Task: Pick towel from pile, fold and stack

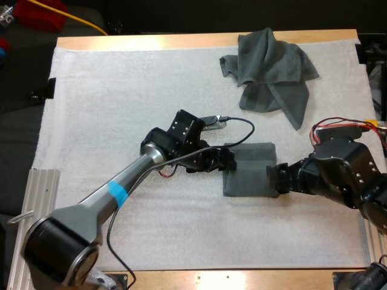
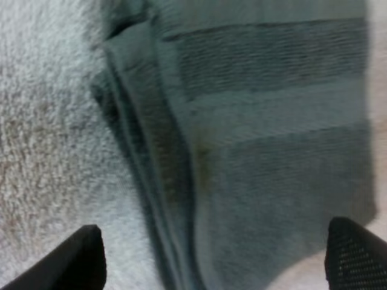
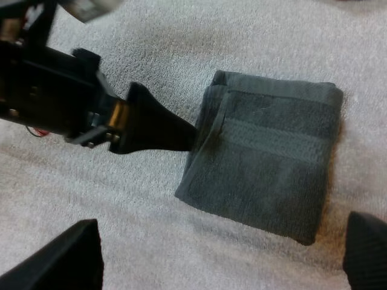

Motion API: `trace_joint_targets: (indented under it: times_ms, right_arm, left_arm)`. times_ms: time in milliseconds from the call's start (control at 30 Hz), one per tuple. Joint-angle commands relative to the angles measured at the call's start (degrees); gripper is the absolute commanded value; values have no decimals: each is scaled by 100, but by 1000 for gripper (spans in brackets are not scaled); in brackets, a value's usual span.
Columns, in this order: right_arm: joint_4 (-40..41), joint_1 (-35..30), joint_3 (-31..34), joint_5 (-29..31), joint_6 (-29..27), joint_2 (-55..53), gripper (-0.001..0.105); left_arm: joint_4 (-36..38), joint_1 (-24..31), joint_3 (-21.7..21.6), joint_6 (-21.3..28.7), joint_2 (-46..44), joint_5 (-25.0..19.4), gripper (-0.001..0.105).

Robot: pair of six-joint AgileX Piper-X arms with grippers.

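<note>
High view: folded towel point(image 1: 251, 172) lies flat mid-mat, my left gripper point(image 1: 225, 162) and right gripper point(image 1: 273, 175) at its opposite edges, both spread wide, holding nothing. First towel looks folded. Farther back, crumpled towel point(image 1: 272, 72) by the tabletop's far edge is yet to be picked, folded and stacked.

mat point(image 1: 121, 109) w/ folded towel point(image 1: 249, 172) (+ crumpled towel point(image 1: 272, 72))

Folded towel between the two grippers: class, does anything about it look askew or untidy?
Slightly. The folded towel has uneven layers along the edge facing the left gripper; they fan out instead of lining up.
</note>
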Motion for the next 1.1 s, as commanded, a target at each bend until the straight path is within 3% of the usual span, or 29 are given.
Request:
trace_joint_targets:
  times_ms: [0,133,300,800,1067]
  right_arm:
    - [45,-1,-33,45,-77,-44,78]
    - [45,-1,-33,45,-148,-44,78]
    - [45,-1,-33,45,-192,-44,78]
    - [85,-1,-33,45,-192,-44,78]
    - [85,-1,-33,45,-192,-44,78]
  left_arm:
    - [-73,-27,-8,-77,98,0,72]
    - [-114,-27,-8,-79,333,139,72]
    - [-446,-27,-8,-253,547,662,72]
    - [-447,-27,-8,-800,819,658,69]
    - [-401,-81,-35,-906,1047,967,69]
